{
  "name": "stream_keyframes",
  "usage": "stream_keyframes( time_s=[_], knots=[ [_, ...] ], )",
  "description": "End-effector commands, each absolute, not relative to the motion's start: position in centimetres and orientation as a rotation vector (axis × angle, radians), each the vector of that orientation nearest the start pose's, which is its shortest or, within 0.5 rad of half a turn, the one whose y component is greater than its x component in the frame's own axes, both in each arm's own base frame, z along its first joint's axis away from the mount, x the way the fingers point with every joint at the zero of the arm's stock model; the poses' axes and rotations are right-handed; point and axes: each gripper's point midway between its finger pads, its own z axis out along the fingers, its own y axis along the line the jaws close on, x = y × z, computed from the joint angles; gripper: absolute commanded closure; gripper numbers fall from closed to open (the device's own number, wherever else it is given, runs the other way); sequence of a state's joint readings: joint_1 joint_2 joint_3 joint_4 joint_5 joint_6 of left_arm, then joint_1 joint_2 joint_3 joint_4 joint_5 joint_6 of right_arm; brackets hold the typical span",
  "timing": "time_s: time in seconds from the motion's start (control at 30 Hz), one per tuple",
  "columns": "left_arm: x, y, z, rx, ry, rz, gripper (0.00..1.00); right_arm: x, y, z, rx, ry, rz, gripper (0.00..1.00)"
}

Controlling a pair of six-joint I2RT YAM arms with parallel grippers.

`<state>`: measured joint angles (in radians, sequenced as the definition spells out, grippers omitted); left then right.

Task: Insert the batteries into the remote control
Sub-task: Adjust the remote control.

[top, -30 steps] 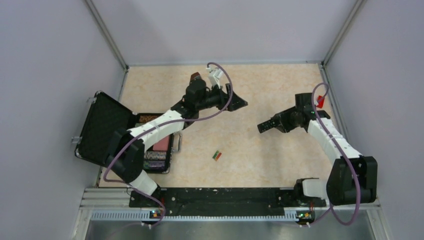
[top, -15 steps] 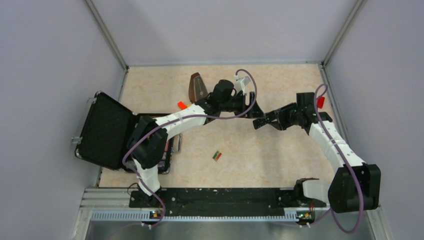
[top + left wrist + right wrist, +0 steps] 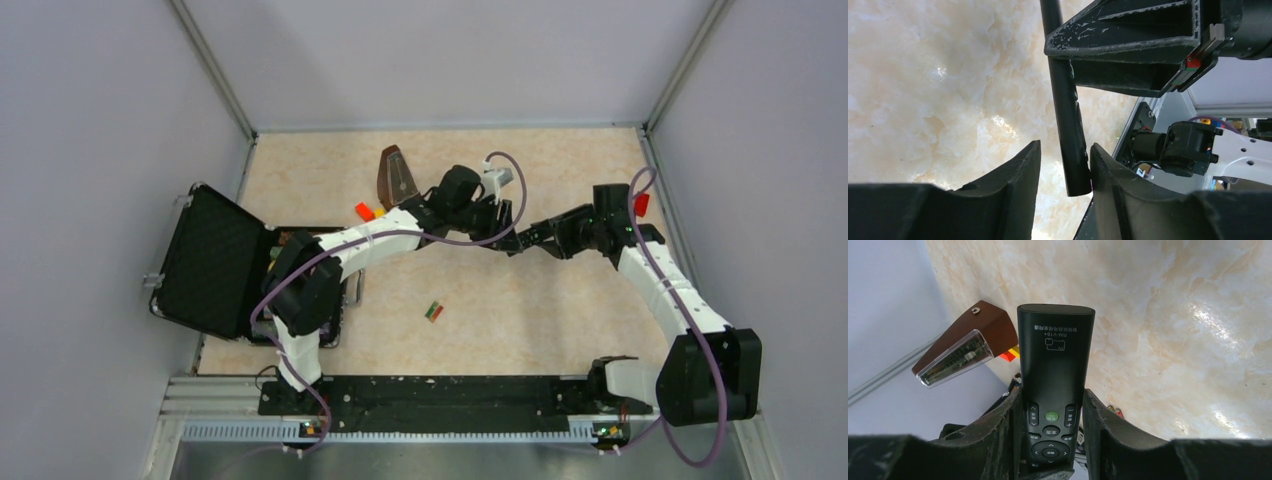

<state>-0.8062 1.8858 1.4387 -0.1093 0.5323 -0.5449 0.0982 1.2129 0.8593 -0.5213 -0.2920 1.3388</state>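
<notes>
Off the table (image 3: 560,320), at its middle: the remote control (image 3: 1054,365), clamped along both long edges by the fingers of the right gripper (image 3: 1052,394). Lowest buttons cut off at the frame's edge. Around the free end, the left gripper (image 3: 1065,146), partly parted: contact on one finger (image 3: 1108,190), a gap beside the other. Only edge-on from the left wrist. Nearer the front, well apart from both grippers: the batteries (image 3: 434,311), too small to separate.
</notes>
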Motion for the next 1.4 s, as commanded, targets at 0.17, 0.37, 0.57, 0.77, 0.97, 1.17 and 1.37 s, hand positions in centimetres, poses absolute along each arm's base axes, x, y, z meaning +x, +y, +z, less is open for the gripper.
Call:
stream_keyframes(
  time_s=[0.17, 0.37, 0.57, 0.77, 0.97, 1.17, 1.37],
  knots=[
    [28.6, -45.2, 18.1, 0.699, 2.183, -1.276, 1.00, 31.7, 12.3, 17.5, 1.357, 2.199, 0.958, 0.83],
    [30.1, -42.9, 20.4, 0.788, 2.003, -1.064, 1.00, 32.1, 12.2, 18.8, 1.182, 2.246, 0.916, 0.37],
    [31.4, -38.0, 23.6, 0.960, 1.718, -0.694, 1.00, 33.6, 12.2, 23.9, 0.809, 2.209, 0.895, 0.35],
    [32.2, -34.8, 27.1, 1.066, 1.376, -0.342, 1.00, 33.9, 13.4, 26.2, 0.718, 2.205, 0.961, 0.35],
    [34.1, -32.3, 29.6, 1.079, 1.167, 0.141, 1.00, 33.2, 16.8, 30.2, 0.597, 2.155, 1.109, 0.31],
    [35.2, -30.3, 32.1, 0.993, 0.994, 0.433, 1.00, 32.3, 17.5, 32.5, 0.570, 2.085, 1.193, 0.27],
    [33.7, -31.3, 33.5, 0.985, 0.807, 0.535, 1.00, 32.7, 18.8, 32.5, 0.494, 2.064, 1.287, 0.26]
  ],
)
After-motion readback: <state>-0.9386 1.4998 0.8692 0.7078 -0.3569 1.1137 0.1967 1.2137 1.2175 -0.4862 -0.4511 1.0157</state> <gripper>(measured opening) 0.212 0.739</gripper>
